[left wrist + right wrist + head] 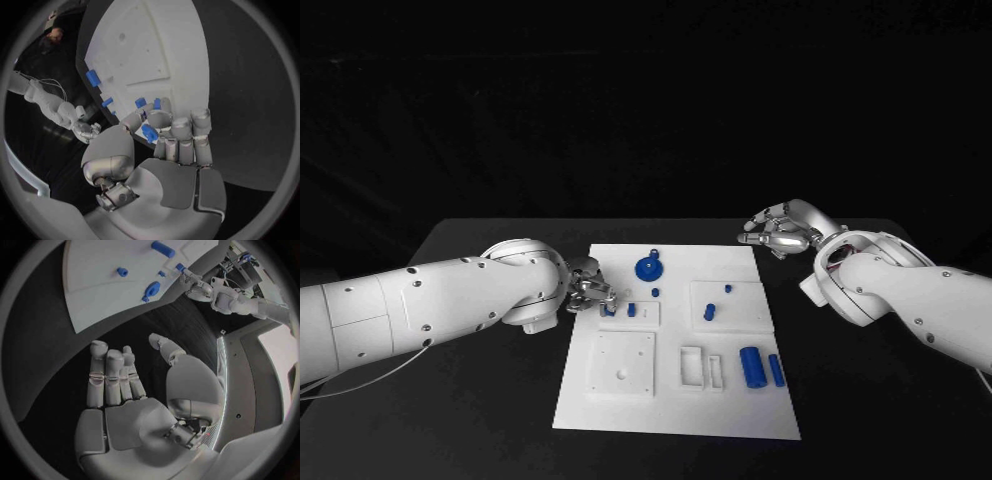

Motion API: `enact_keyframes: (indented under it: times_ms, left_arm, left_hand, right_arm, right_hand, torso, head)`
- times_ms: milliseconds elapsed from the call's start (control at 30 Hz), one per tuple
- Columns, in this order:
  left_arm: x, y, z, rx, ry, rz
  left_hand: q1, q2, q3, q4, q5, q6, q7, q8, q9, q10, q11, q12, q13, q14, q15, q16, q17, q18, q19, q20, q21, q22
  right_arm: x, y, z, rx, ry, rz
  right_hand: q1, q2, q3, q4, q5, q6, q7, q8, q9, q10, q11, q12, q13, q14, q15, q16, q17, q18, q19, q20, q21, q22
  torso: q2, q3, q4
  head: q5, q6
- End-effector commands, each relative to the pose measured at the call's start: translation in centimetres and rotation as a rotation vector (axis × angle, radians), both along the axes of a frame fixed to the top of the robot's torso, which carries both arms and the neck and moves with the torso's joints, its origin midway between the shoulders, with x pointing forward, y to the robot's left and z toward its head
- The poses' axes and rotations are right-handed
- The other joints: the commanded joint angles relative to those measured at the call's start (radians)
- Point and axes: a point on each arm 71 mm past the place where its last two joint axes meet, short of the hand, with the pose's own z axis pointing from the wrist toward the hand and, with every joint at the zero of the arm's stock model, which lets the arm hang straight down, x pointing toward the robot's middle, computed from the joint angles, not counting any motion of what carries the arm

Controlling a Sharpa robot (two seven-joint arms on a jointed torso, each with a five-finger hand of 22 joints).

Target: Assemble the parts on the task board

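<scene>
The scene is dim, the black worktop merging into a dark background. The white task board is the brightest surface and carries no harsh glare. Soft highlights sit on the silver left hand. In both wrist views straight board edges bow near the circle's rim.

No readable text, label, brand, number or sign appears on anything in these views.
</scene>
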Motion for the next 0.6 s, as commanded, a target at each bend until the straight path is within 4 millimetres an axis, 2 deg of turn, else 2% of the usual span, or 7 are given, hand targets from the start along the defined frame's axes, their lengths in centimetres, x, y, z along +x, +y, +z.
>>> enact_keyframes:
  times_ms: [33,267,400,600]
  left_arm:
    - [-0.35,-0.32,-0.62,0.014,0.034,-0.018]
    - [-0.44,-0.59,-0.76,-0.001,0.064,-0.019]
    - [-0.46,-0.65,-0.81,0.002,0.073,-0.023]
    - [-0.51,-0.78,-0.86,0.009,0.08,-0.03]
  left_hand:
    - [0.02,0.018,0.024,0.024,0.009,0.144,-0.078,0.006,0.0,-0.015,-0.02,0.005,0.001,0.037,-0.044,0.006,0.002,0.007,0.005,-0.101,0.006,0.014]
    - [0.002,0.03,0.016,0.027,0.001,0.145,-0.077,0.007,-0.001,-0.016,-0.02,0.007,0.002,0.037,-0.044,0.006,0.003,0.006,0.004,-0.1,0.008,0.014]
    - [-0.032,0.035,0.002,0.063,-0.073,0.149,-0.078,0.009,-0.003,-0.015,-0.02,0.012,0.004,0.039,-0.047,0.006,0.004,0.008,0.007,-0.102,0.01,0.013]
    - [-0.036,0.035,0.004,0.072,-0.089,0.15,-0.078,0.01,-0.004,-0.016,-0.021,0.014,0.004,0.039,-0.048,0.006,0.005,0.01,0.006,-0.102,0.01,0.013]
  right_arm:
    - [-0.04,0.09,-0.02,-0.004,0.003,0.01]
    - [-0.04,0.1,-0.02,-0.004,0.003,0.01]
    - [-0.04,0.09,-0.02,-0.005,0.003,0.01]
    - [-0.05,0.05,-0.01,-0.005,0.003,0.009]
  right_hand:
    - [-0.006,-0.002,-0.005,0.003,0.007,-0.001,0.006,-0.003,-0.001,-0.003,0.006,0.004,-0.001,0.004,-0.003,0.0,-0.001,0.043,0.003,-0.001,-0.006,0.016]
    - [-0.006,-0.002,-0.005,0.004,0.007,-0.001,0.006,-0.003,-0.001,-0.003,0.006,0.004,-0.001,0.004,-0.003,0.0,-0.002,0.043,0.004,-0.001,-0.006,0.016]
    - [-0.006,-0.002,-0.005,0.004,0.007,-0.001,0.006,-0.003,-0.001,-0.003,0.006,0.004,-0.002,0.004,-0.003,0.0,-0.002,0.043,0.004,-0.001,-0.006,0.016]
    - [-0.006,-0.002,-0.005,0.004,0.008,-0.001,0.006,-0.003,-0.001,-0.003,0.006,0.005,-0.002,0.004,-0.003,0.0,-0.002,0.043,0.004,-0.001,-0.006,0.016]
  torso:
    - [0.0,0.0004,0.0001]
    - [0.0,0.001,-0.0006]
    - [0.0,0.0012,-0.0011]
    - [0.0,0.0013,-0.0006]
  head:
    - [0.0,0.0]
    - [0.002,0.0]
    - [0.002,0.0]
    - [0.001,-0.002]
